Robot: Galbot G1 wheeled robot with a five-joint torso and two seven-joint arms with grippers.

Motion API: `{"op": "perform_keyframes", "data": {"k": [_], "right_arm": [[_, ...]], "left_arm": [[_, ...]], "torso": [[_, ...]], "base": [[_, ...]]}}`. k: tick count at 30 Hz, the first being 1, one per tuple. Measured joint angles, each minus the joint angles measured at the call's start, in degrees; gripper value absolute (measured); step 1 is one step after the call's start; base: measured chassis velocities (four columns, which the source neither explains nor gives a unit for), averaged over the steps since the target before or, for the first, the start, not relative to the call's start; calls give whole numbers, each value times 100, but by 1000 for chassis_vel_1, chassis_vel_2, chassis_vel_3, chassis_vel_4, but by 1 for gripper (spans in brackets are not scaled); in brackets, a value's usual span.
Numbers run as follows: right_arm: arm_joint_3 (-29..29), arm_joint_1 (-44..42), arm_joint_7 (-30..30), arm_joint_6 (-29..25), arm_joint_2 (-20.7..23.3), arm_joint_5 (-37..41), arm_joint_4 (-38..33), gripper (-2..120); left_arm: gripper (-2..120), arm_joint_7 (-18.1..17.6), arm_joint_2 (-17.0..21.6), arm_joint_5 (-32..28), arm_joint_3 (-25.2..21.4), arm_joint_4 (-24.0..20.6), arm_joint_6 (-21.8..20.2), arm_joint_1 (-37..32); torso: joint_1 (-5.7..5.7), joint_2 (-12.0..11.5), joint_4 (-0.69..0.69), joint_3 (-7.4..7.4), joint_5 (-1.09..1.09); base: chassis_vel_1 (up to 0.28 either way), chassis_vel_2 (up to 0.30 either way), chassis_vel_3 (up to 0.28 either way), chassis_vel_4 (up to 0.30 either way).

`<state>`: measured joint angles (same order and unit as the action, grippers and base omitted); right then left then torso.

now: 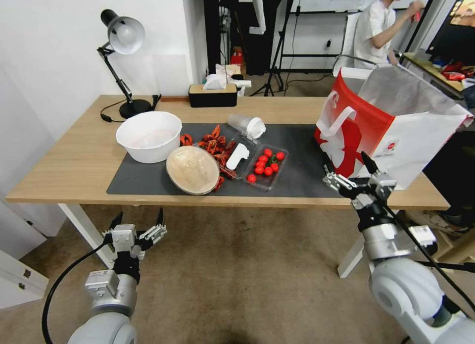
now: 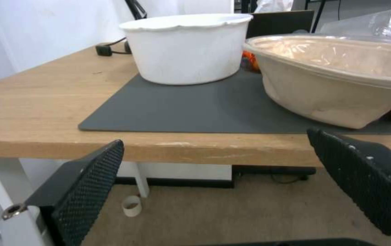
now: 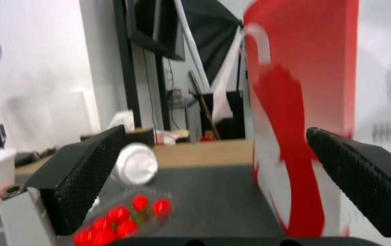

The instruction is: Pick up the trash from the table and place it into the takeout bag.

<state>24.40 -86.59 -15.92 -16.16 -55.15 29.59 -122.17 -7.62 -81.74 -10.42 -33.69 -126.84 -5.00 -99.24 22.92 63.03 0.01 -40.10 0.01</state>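
The round tan bowl point(image 1: 192, 169) sits tilted at the front of the dark mat, close ahead in the left wrist view point(image 2: 337, 78). A clear plastic cup with a white lid point(image 1: 246, 124) lies on its side mid-mat and appears again in the right wrist view point(image 3: 136, 164). At the table's right end stands the red-and-white takeout bag point(image 1: 391, 126), mouth open, foil lining showing; its red side is close by point(image 3: 305, 85). My left gripper point(image 1: 139, 215) is held open in front of the front table edge, facing the bowl point(image 2: 214, 138). My right gripper point(image 1: 346, 162) is open and empty at the front edge beside the bag point(image 3: 216, 130).
A big white bowl point(image 1: 148, 135) stands left of the tan bowl. Red crayfish shells point(image 1: 215, 141) and a clear tray of cherry tomatoes point(image 1: 266, 166) lie mid-mat. A desk lamp point(image 1: 121, 37) and a tissue box point(image 1: 213, 94) stand at the back.
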Motion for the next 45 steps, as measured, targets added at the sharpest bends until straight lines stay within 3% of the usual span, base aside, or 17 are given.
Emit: {"op": "perform_keyframes", "data": {"k": [9,34,45], "right_arm": [[-93,-506,108,-353,-450,-382,196,100],[-135,-629,176,-417,-509,-419,326,100],[-209,-420,195,-263,-344,-354,339,100]], "left_arm": [[100,4,-2,-1,23,82,7,24],[100,15,4,-1,27,154,10,72],[100,15,26,-1,13,145,5,75]], "torso": [[0,0,-1,0,-1],[0,0,-1,0,-1],[0,0,-1,0,-1]], "base": [[0,0,0,0],[0,0,0,0],[0,0,0,0]]}}
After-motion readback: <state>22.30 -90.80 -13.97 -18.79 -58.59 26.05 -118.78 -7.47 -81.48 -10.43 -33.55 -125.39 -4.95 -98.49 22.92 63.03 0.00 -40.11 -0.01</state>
